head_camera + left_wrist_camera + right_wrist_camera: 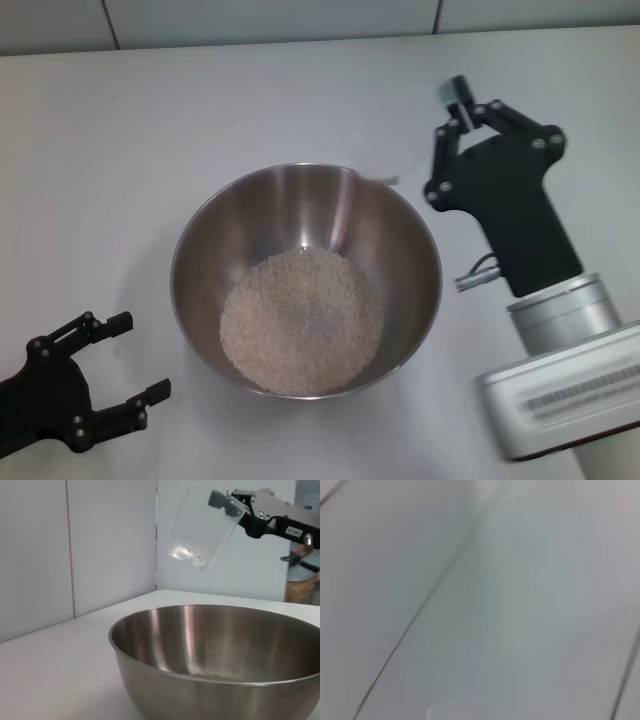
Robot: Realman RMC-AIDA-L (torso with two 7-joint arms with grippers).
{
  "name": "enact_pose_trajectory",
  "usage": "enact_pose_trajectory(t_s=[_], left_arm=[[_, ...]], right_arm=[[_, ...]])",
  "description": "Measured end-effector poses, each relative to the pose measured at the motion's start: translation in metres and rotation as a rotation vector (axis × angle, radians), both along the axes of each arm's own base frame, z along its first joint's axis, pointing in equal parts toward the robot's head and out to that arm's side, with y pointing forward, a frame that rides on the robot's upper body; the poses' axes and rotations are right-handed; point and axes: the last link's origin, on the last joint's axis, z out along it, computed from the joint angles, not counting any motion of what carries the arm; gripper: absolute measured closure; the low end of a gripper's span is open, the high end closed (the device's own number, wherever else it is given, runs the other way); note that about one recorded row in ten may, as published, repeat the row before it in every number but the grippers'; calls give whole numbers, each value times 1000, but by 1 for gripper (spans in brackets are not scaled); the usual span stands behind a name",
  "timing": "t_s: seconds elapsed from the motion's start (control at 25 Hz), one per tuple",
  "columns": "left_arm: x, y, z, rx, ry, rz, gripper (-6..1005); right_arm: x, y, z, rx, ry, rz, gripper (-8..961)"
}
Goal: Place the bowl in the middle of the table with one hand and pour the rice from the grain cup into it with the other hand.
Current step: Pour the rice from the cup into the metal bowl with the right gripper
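The steel bowl (200,250) stands in the middle of the white table (130,120), with a mound of rice (300,320) in its bottom. In the left wrist view the bowl (200,640) fills the foreground and a sliver of rice (210,676) shows. My right gripper (462,105) is to the right of the bowl and beyond it. It is shut on the clear grain cup (202,527), which is tilted and looks empty. My left gripper (140,357) is open and empty on the near left, apart from the bowl.
The right arm's black body and silver wrist (560,320) take up the table's right side. Pale wall panels (75,545) rise behind the table. The right wrist view shows only a blurred pale surface.
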Motion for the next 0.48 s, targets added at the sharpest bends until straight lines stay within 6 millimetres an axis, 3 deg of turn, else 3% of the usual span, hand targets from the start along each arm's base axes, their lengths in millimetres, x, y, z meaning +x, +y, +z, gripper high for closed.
enact_pose_trajectory(t_s=[0.24, 0.48], left_arm=[[1, 0, 0, 0, -2, -2, 135], [2, 2, -1, 0, -3, -5, 135]], right_arm=[[31, 10, 13, -111, 332, -64, 908], [67, 23, 27, -93, 372, -121, 906]])
